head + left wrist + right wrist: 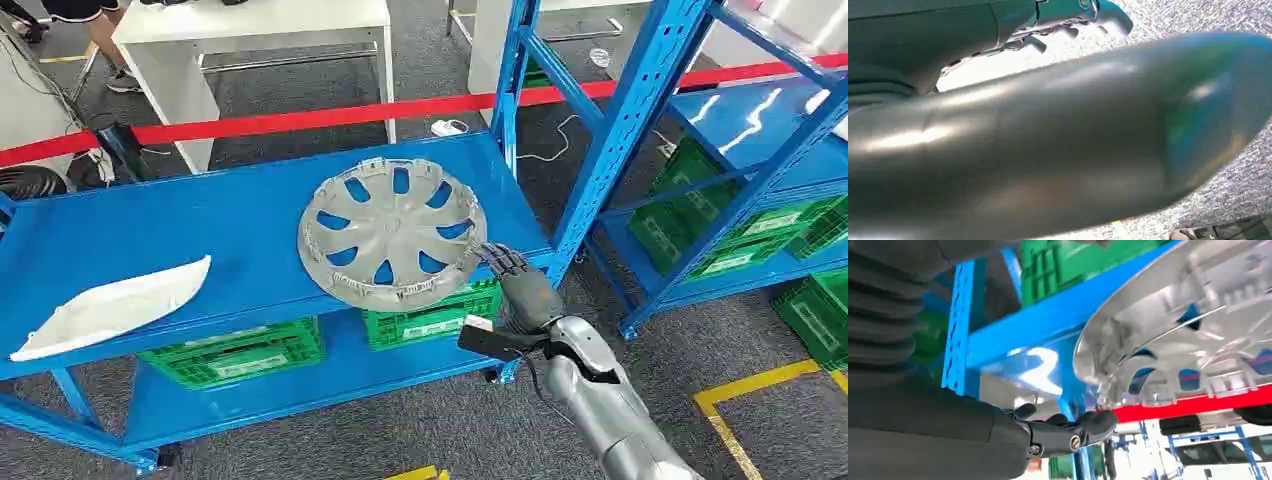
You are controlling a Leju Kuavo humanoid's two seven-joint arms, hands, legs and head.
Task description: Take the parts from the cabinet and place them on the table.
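A: Where was the hubcap (392, 232)?

B: Flat on the top shelf (200, 225) of the blue rack, hollow side up, near the shelf's right end. Its near rim hung a little over the front edge, which I'd say is why the right hand (522, 285) came at it from that side: an overhanging rim can be reached from below.

A: Did the hand have it?

B: Not that I could tell. In the head view the fingertips (494, 252) sat right at the rim on the hubcap's right. In the right wrist view the hand (1068, 432) lay just beside the rim (1108, 390), fingers stretched forward and slightly apart, nothing between them. Whether a tip touched the plastic was unclear. So: released, poised for a grip, not grasping.

A: And the left hand?

B: In its wrist view the fingers (1068, 22) were partly visible past a blurred silver shape, over the floor. I couldn't tell whether they were loose or clenched.

A: Anything else on that shelf?

B: A white part (110, 305) well apart at the left end. Green crates (235, 355) stood on the shelf beneath.

A: How far along, then?

B: Early, by my reading. Both parts were still on the rack.
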